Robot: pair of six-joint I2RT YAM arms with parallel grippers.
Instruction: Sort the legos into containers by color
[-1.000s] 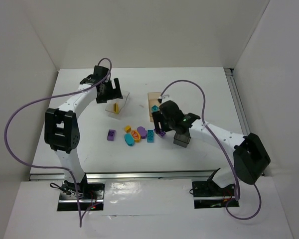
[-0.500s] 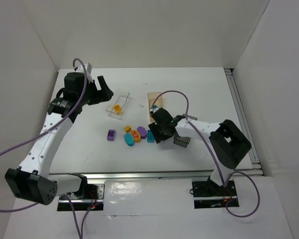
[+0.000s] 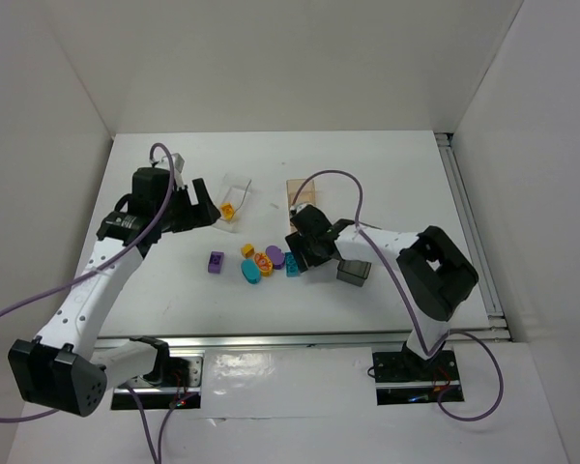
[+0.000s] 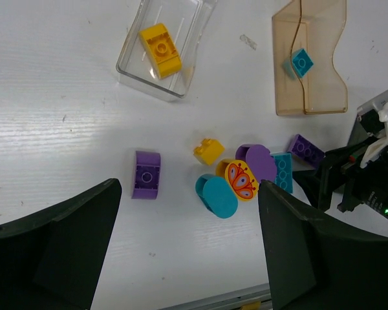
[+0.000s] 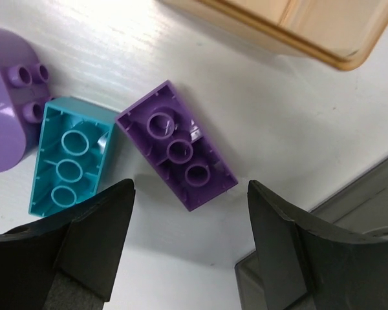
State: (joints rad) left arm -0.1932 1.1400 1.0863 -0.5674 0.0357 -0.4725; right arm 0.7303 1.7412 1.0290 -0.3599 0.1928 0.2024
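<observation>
We count 9 legos (image 4: 240, 181) and 3 containers (image 3: 298, 190): 1 yellow brick (image 4: 160, 46) in the clear tray (image 4: 189, 32) at 11 o'clock of the 7 loose pieces (image 4: 145, 174), 1 teal brick (image 4: 302, 62) in the tan box (image 4: 310, 93) at 1 o'clock, the dark grey box (image 3: 356, 275) with contents unseen, the left gripper (image 4: 189, 190) spread and empty, the right gripper (image 5: 191, 190) gaping astride an untouched purple brick (image 5: 178, 145).

Looks down on a purple brick (image 5: 178, 147) lying underside-up on the white table (image 5: 291, 123), 3 tubes showing. Finds a teal brick (image 5: 68, 165) just left of it, also underside-up, corners about touching. Catches a purple rounded piece (image 5: 3, 129) farther left, a tan box (image 5: 278, 26) above-right, a dark grey box (image 5: 368, 194) below-right. Shows the right gripper (image 5: 189, 194) spread, 1 finger each side of the purple brick, not clamped on it
</observation>
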